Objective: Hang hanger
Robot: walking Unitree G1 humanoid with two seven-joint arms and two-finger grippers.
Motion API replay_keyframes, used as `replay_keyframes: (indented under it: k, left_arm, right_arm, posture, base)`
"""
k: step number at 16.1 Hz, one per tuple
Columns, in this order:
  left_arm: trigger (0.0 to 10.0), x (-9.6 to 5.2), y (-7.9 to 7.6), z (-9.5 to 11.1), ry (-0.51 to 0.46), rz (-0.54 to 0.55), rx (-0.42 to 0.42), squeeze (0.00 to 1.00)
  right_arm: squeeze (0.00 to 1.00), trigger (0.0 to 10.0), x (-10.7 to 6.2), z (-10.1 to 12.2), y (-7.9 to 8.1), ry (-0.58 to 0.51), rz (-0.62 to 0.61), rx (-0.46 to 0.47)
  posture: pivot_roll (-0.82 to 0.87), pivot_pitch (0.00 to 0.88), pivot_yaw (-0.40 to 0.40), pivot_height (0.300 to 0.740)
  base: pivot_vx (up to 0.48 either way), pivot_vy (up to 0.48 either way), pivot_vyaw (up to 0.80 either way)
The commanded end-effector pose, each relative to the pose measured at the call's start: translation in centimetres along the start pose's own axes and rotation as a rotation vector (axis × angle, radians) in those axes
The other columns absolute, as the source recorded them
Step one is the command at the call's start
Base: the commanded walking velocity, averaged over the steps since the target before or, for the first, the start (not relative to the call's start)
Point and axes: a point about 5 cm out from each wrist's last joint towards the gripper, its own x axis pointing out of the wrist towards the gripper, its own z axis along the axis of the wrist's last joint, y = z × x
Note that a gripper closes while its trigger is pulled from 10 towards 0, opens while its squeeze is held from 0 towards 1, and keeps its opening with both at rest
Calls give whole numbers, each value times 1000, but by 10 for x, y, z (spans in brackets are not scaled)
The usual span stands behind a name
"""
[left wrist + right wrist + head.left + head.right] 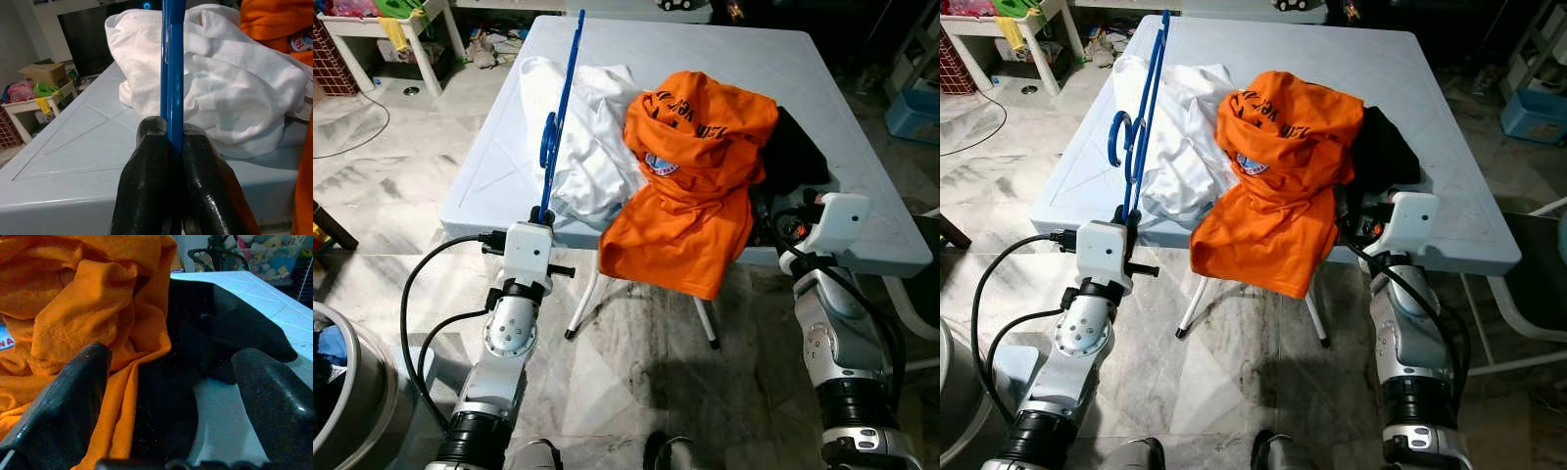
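The left claw point(168, 147) is pressed shut on the blue hanger point(558, 108), its 2 black fingers point(146, 181) squeezed against the hanger's thin bar with no gap showing. It holds the hanger upright at the near edge of the pale blue desk point(822, 78), so the hanger rises steeply over the desk's left part, with its hook curling out to the left about halfway up.

Just beside the hanger, a crumpled white shirt point(587, 147) lies on the desk. To the right of the white shirt, and partly over it, lies an orange shirt point(695, 186) with dark lettering and a round badge; its lower part hangs down over the desk's near edge. A black cloth point(793, 147) lies on the desk, touching the orange shirt's right side.

The right claw point(171, 396) sits at the desk's near edge beside the orange shirt, its 2 fingers spread wide apart and gripping nothing, with the orange shirt and the black cloth right in front of them.

Under the desk is a marbled tile floor point(636, 362).
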Motion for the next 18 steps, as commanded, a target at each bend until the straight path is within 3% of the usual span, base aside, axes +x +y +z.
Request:
replay_keyframes:
  k: [1, 13, 17, 18]
  left_arm:
    - [10000, 1, -4, -2, 12, -11, 7, 0]
    - [10000, 5, -3, -2, 10, -4, 16, 0]
    - [10000, 5, -3, -2, 10, -9, 18, 0]
    - [10000, 5, -3, -2, 10, -10, 19, 0]
  right_arm:
    - [1000, 10000, 3, 8, 1, -21, -5, -8]
    - [1000, 10000, 5, 9, 1, -21, -13, -11]
    - [984, 10000, 3, 4, 3, -10, -14, 0]
    - [667, 10000, 3, 4, 3, -7, -12, -1]
  posture:
    - [-10, 128, -42, 740]
    - [-8, 120, -34, 740]
    - [-9, 120, -33, 740]
    - [-9, 120, -33, 740]
  base:
    - [0, 0, 0]
    - [0, 0, 0]
    - [-331, 0, 0]
    - [-270, 0, 0]
